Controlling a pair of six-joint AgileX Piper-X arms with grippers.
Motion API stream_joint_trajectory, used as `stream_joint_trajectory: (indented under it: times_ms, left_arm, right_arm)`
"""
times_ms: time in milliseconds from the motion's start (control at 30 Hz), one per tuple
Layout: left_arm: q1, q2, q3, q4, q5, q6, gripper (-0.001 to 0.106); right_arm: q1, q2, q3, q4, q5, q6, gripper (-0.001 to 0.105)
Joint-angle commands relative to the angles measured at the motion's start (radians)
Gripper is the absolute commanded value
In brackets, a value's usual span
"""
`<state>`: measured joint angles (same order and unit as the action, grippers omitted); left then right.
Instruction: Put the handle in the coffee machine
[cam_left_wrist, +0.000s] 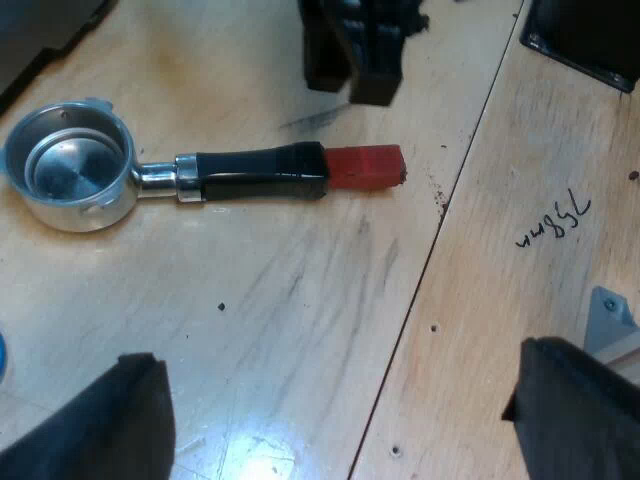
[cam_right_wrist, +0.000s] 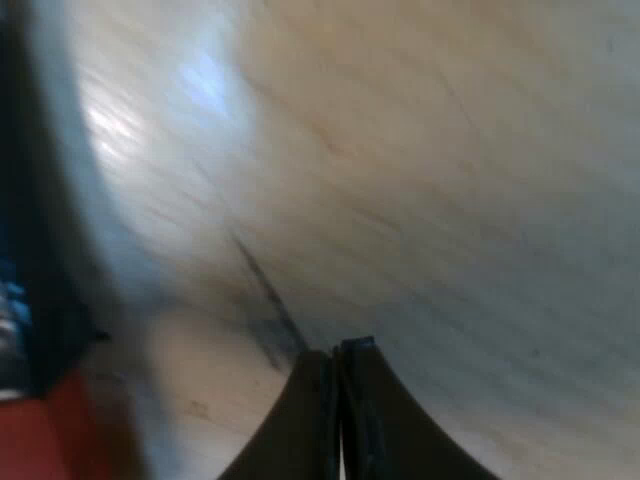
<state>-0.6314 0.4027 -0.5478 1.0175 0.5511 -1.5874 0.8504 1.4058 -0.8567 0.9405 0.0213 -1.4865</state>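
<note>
The metal holder (cam_left_wrist: 70, 165) lies flat on the wooden table (cam_left_wrist: 300, 320), its round basket facing up and empty. Its dark handle (cam_left_wrist: 260, 172) ends in a red tip (cam_left_wrist: 365, 167). My left gripper (cam_left_wrist: 340, 400) hovers above the table on the near side of the handle, its fingers open wide with nothing between them. The right gripper (cam_left_wrist: 360, 50) hangs just beyond the red tip, apart from it. In the right wrist view my right gripper (cam_right_wrist: 338, 350) is shut on nothing, low over the table, with the red tip (cam_right_wrist: 60, 430) close beside it.
A seam (cam_left_wrist: 440, 240) between two table boards runs past the red tip. Handwriting (cam_left_wrist: 555, 220) marks the board beyond it. A black object (cam_left_wrist: 585, 35) and a grey bracket (cam_left_wrist: 610, 315) sit on that board. A dark edge (cam_left_wrist: 40, 30) lies near the basket.
</note>
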Motion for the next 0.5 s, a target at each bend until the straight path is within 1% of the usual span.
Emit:
stream_joint_trajectory:
  times_ms: [33,167,233,500]
  left_arm:
    - [-0.005,-0.002,-0.002,-0.007,-0.008,0.0,0.071]
    - [-0.005,-0.002,-0.002,-0.007,-0.005,0.0,0.071]
    - [-0.005,-0.002,-0.002,-0.007,0.005,0.0,0.071]
    - [-0.005,-0.002,-0.002,-0.007,0.005,0.0,0.071]
  right_arm:
    - [0.002,-0.002,0.036,-0.01,-0.003,0.002,0.0]
    - [0.002,-0.002,0.072,-0.039,-0.003,0.002,0.0]
    - [0.002,-0.002,0.075,-0.044,-0.003,0.002,0.0]
    - [0.002,0.016,0.083,-0.071,-0.003,-0.009,0.0]
